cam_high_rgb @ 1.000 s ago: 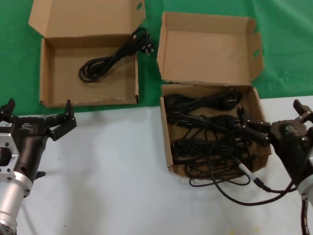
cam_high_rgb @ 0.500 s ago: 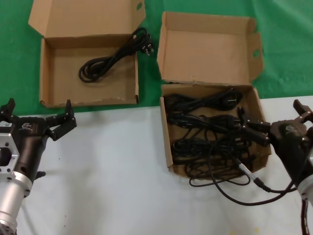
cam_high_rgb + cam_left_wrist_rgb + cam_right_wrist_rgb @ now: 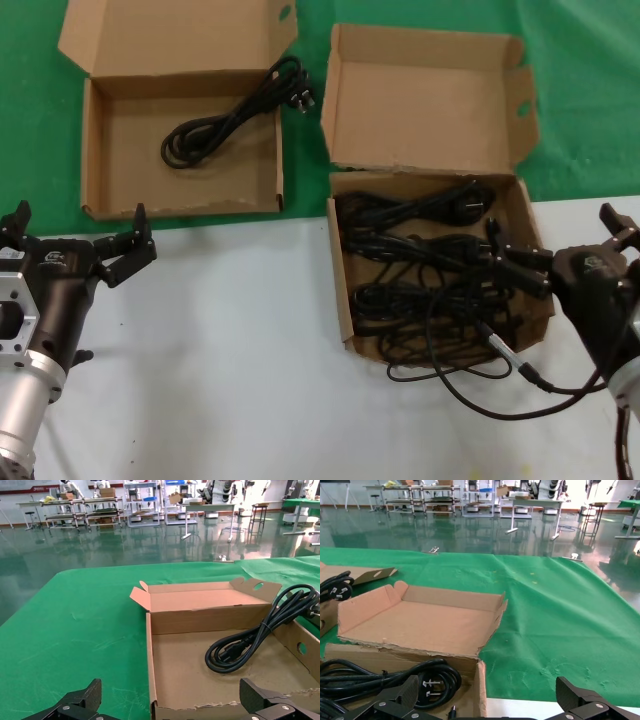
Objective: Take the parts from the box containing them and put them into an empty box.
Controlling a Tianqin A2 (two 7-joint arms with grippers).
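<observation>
While both arms sit low at the near edge of the white table surface (image 3: 230, 370), the coiled black rubber power cables with chunky plugs (image 3: 430, 270) lie piled in the squarish brown cardboard box with the tall ear-flapped lid (image 3: 345, 300), on the right side of the table. The right gripper (image 3: 580, 250) hovers at that box's right wall, fingers spread wide and holding nothing. One more coiled black cable (image 3: 215, 125) lies in the wide, shallow brown cardboard box (image 3: 95, 150) on the green cloth (image 3: 580, 90) to the left, its plug end draped over the far right corner. The left gripper (image 3: 75, 235) rests just in front of this shallow box, its fingers also spread apart and empty. A thin black robot lead with a silver connector (image 3: 500, 350) trails over the squarish box's front edge onto the table.
</observation>
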